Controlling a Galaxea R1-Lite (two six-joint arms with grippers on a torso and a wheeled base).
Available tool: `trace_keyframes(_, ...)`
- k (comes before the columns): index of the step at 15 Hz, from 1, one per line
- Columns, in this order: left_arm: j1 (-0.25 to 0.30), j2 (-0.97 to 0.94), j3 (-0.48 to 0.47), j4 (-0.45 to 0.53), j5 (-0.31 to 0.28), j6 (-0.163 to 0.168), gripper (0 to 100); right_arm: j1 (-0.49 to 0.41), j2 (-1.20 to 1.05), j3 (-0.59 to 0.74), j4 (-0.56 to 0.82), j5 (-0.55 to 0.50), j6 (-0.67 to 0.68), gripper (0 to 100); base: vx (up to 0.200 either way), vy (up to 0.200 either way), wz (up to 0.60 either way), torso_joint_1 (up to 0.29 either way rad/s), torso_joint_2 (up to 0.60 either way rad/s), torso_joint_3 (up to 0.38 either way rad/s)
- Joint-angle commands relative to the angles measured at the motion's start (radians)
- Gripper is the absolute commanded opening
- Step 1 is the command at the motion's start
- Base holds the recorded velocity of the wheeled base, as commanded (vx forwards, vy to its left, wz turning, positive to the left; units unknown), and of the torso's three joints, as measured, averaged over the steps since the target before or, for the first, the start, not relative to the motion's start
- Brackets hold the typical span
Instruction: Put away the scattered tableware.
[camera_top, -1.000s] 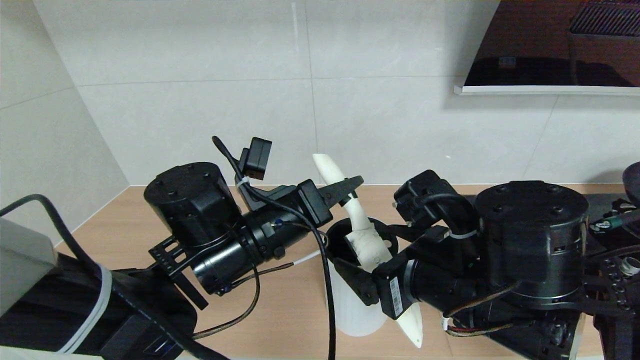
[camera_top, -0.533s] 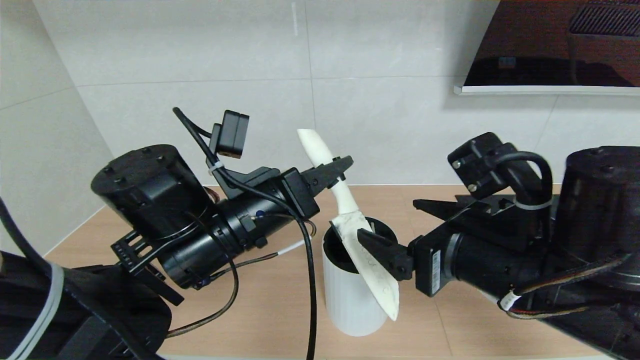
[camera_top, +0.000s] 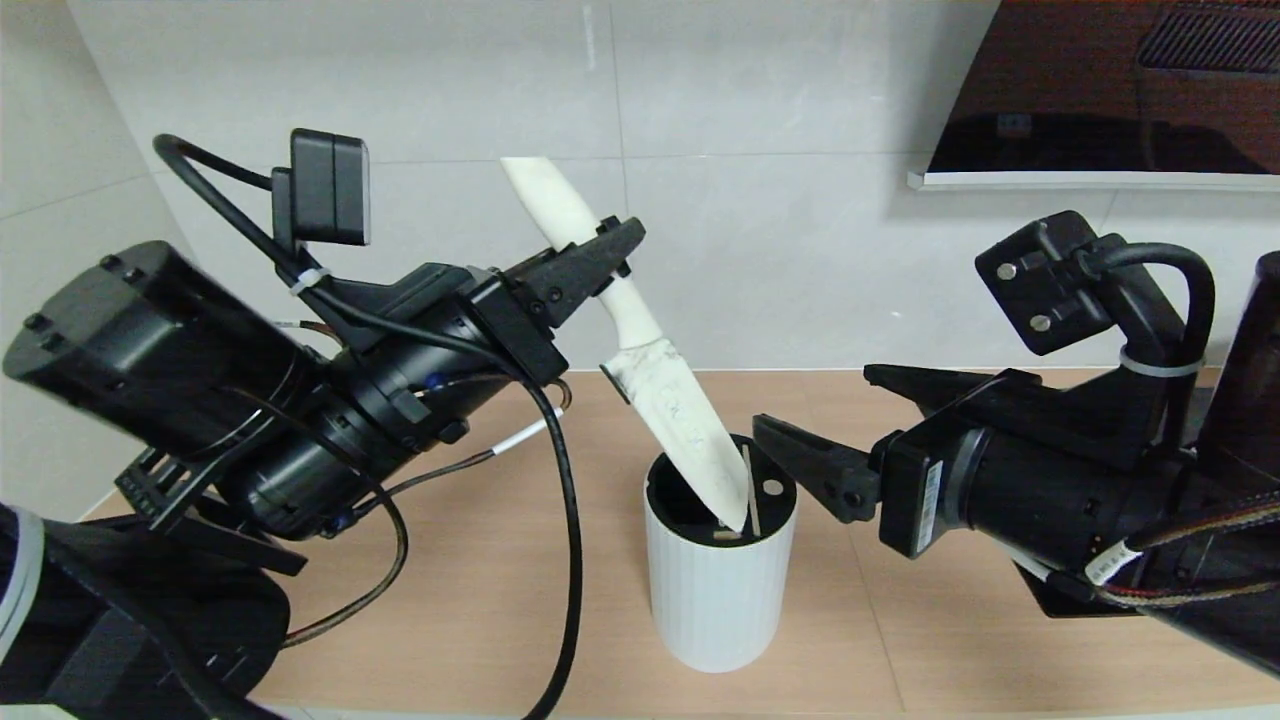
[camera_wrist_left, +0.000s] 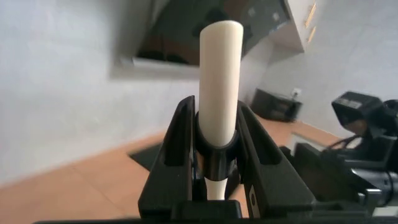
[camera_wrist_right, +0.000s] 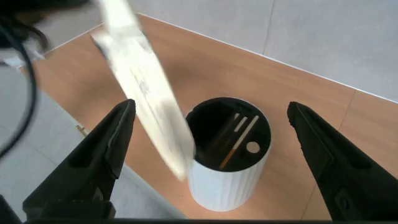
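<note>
Clamping the knife (camera_top: 670, 400) by its handle, left gripper (camera_top: 610, 255) tilts it over the holder (camera_top: 715, 600); right gripper (camera_top: 815, 405) gapes just right.

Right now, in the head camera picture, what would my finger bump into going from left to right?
The left gripper clamped on the knife → white holder → right gripper, open.

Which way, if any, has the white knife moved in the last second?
Yes. Held in the left pincer, the knife has risen and shifted left against the white holder: its tip hung past the holder's front wall and now sits at its mouth.
</note>
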Motion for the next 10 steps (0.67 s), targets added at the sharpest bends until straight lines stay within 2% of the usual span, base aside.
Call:
trace_keyframes(1,0.033,0.000,-0.002,-0.024,-0.001,0.081,0,-0.003,0.002,0.000,0.000,0.000,0.000,100,0.000,0.000,0.00,0.000,0.00,0.000)
trace_keyframes(2,0.040,0.003,-0.002,-0.028,-0.001,0.113,0,-0.007,0.005,0.000,0.000,0.000,0.000,100,0.000,0.000,0.00,0.000,0.00,0.000)
trace_keyframes(3,0.047,0.018,-0.002,-0.031,-0.002,0.211,0,-0.011,0.008,0.000,0.000,0.000,0.000,100,0.000,0.000,0.00,0.000,0.00,0.000)
trace_keyframes(7,0.047,0.020,-0.001,-0.047,-0.002,0.238,0,-0.014,0.013,0.000,0.004,0.000,0.000,100,0.000,0.000,0.00,0.000,0.00,0.000)
trace_keyframes(8,0.047,0.021,0.001,-0.047,-0.002,0.256,0,-0.014,0.016,0.000,0.004,0.000,0.000,100,0.000,0.000,0.00,0.000,0.00,0.000)
trace_keyframes(9,0.046,0.043,0.002,-0.047,0.001,0.325,0,-0.014,0.028,0.000,0.004,0.000,0.000,100,0.000,0.000,0.00,0.000,0.00,0.000)
trace_keyframes(10,0.046,0.052,0.004,-0.050,0.003,0.336,0,-0.014,0.031,0.000,0.004,0.000,0.000,100,0.000,0.000,0.00,0.000,0.00,0.000)
